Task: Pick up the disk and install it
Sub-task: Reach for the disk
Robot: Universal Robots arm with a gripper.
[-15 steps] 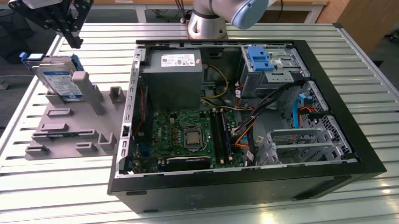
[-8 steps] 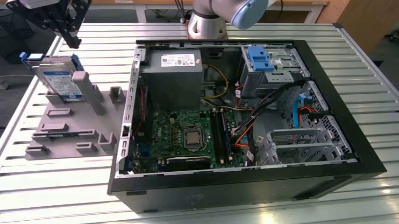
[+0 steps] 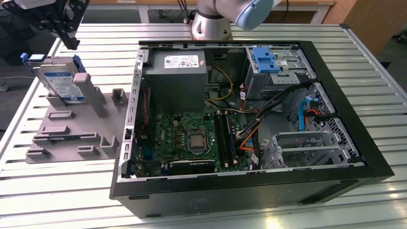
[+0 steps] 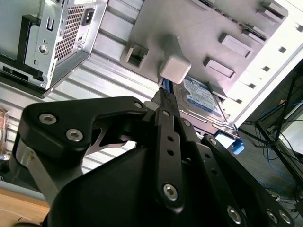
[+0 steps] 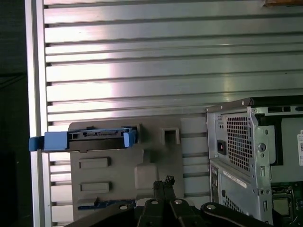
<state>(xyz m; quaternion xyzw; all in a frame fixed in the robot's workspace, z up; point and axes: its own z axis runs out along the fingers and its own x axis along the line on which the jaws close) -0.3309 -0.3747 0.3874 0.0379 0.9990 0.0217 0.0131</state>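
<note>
Looking down the exterior view, I have the tool (image 3: 72, 45) hanging over the far corner of the bench (image 3: 64, 191) on the exterior view's left. Its fingers are clenched together on nothing; both wrist views show the two tips meeting with no part between them.

The disk (image 3: 58, 81) lies just beneath the tool and a little toward the exterior view's left, near but clear of it. It stands on edge in a slot of the grey fixture (image 3: 70, 129), leaning back, so its long axis rises out of the slot at a tilt instead of lying flat. In the first wrist view its upper edge (image 5: 99, 137) runs crosswise ahead of the tool (image 5: 164, 181), with the blue carrier ends jutting out at either side.

It is a flat silver drive with a white-and-blue label facing outward, blue plastic framing its sides. In the second wrist view the label face (image 4: 202, 97) sits just past the fingertips, beside a grey post of the fixture.

The open computer case (image 3: 356, 162) stands well apart, toward the exterior view's right.
</note>
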